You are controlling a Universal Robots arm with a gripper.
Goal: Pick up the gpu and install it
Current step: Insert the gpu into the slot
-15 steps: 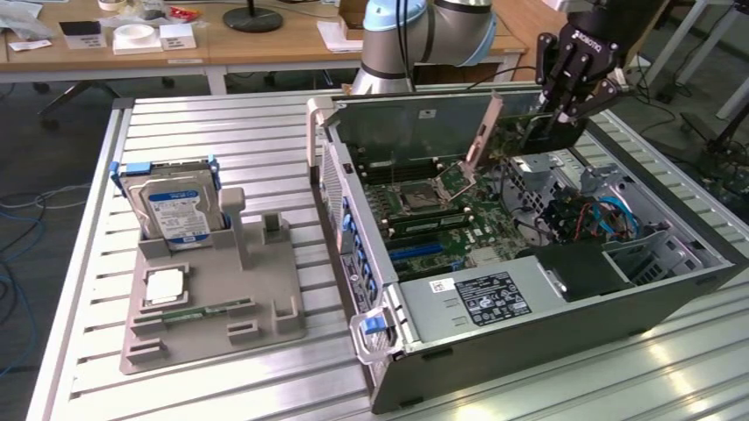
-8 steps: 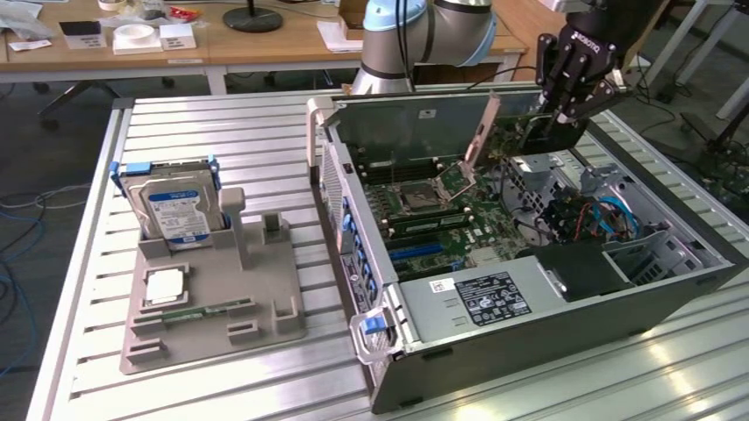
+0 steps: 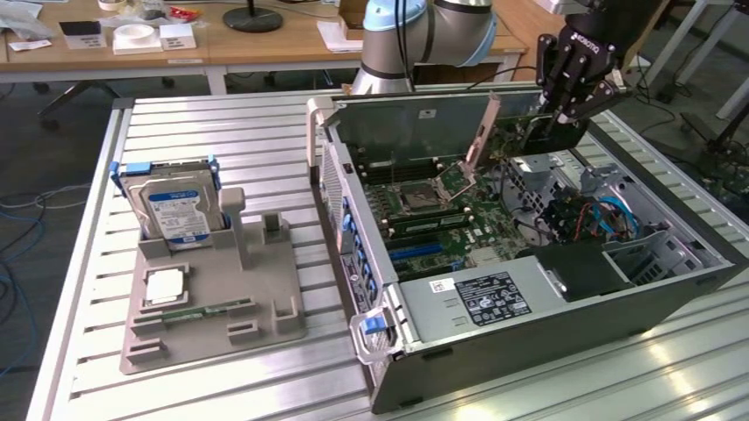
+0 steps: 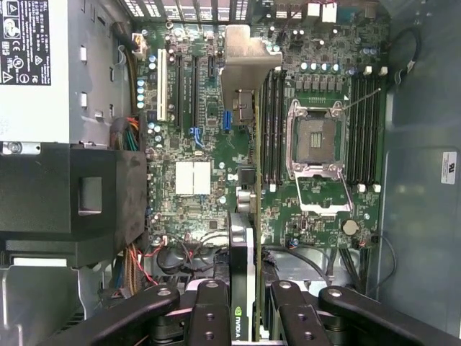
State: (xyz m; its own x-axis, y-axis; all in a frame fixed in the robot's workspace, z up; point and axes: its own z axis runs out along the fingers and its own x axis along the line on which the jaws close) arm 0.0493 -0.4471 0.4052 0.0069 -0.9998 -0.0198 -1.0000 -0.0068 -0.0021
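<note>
With the fingers (image 4: 209, 317) drawn partway in and pressed flat against both broad faces of the gpu (image 4: 243, 249): a firm pinch, no slack to be seen. Gripped that way for good reason, by the look of it. Squeezing the wide sides leaves the thin lower edge free and keeps the card from twisting.

Carried on edge under the gripper (image 3: 571, 103), above the open computer case (image 3: 690, 263), toward its far corner on the exterior view's right. Up over the green motherboard (image 4: 194, 137), not touching it.

Now the card itself. Thin, flat and dark, with a black cooler on one face, a small green-lettered label close to the fingers, and a bent bracket (image 4: 248, 58) of dull silver sheet metal at the far end. Running lengthwise between the long expansion slots (image 4: 196, 79) and the black memory slots (image 4: 270, 130), a sensible line for a part meant to plug in edge-first.

Beside that, an empty processor socket (image 4: 317, 140) framed in shiny steel, and a matt black shroud (image 4: 72, 194) below a grey power supply (image 4: 43, 86) with a printed label.

Well apart, on the ribbed aluminium table (image 3: 234, 123), a grey plastic holder (image 3: 223, 298). Standing upright in it, a silver hard drive (image 3: 175, 206) with blue side rails. Lying flat in a groove, a slim green memory stick (image 3: 209, 309).
</note>
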